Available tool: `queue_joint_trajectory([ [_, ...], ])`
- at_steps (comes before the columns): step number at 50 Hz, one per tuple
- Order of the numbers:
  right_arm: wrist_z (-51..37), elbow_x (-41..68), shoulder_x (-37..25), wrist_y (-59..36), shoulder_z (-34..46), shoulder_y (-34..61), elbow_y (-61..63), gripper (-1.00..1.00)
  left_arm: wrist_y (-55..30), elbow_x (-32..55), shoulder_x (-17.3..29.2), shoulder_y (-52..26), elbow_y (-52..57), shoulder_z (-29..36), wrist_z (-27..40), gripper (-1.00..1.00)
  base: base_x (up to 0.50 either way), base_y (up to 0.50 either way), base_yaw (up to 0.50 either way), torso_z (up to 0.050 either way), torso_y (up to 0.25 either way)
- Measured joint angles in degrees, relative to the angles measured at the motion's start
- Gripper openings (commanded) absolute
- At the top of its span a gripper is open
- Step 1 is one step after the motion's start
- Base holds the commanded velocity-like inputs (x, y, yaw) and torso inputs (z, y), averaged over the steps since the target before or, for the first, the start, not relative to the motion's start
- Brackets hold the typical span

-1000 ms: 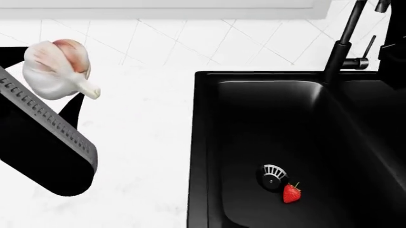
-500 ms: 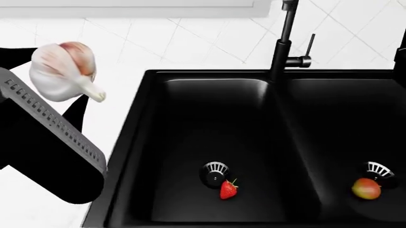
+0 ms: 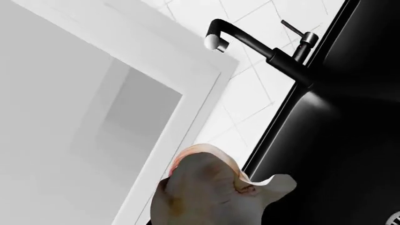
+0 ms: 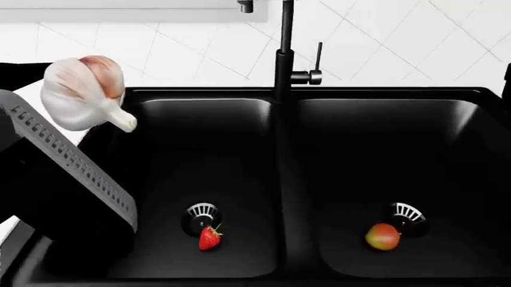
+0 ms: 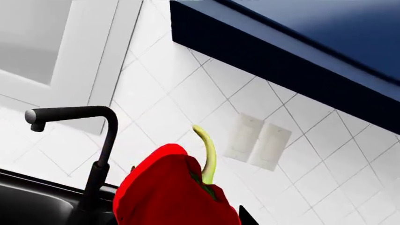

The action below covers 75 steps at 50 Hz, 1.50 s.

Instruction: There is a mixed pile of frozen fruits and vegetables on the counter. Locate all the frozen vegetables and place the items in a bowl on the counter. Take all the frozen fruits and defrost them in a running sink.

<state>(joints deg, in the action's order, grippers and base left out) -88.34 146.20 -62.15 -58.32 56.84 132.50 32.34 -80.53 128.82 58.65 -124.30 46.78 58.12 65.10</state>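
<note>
The whitish garlic bulb hangs over the left rim of the black sink, with my left gripper shut on it; the bulb hides the fingers in the left wrist view. A strawberry lies by the left basin's drain. The red-yellow mango lies by the right basin's drain. In the right wrist view my right gripper is shut on the red bell pepper, whose green stem points up. The bowl is out of view. Only a sliver of counter shows.
The tall black faucet rises behind the divider between the basins, its spout also in the left wrist view. White tiled wall runs behind the sink. A wall outlet plate and a dark blue cabinet show in the right wrist view.
The head view has swung right: the sink slid left in the picture and both basins now show, with the mango in full view. The garlic stays in the left gripper.
</note>
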Motion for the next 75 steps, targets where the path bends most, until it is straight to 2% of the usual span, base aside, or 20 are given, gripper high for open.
queue_joint_trajectory([
  [25, -0.13, 0.09, -1.53, 0.68, 0.56, 0.12, 0.43, -1.0, 0.1, 0.57, 0.43, -0.32, -0.07, -0.72, -0.23, -1.0, -0.21, -0.5, 0.0, 0.0, 0.0],
  [75, 0.66, -1.22, -2.25, -0.37, -0.28, -1.04, 0.26, -1.0, -0.08, 0.13, 1.26, 0.56, 0.1, -1.94, -1.34, -1.0, -0.02, -0.5, 0.0, 0.0, 0.0],
])
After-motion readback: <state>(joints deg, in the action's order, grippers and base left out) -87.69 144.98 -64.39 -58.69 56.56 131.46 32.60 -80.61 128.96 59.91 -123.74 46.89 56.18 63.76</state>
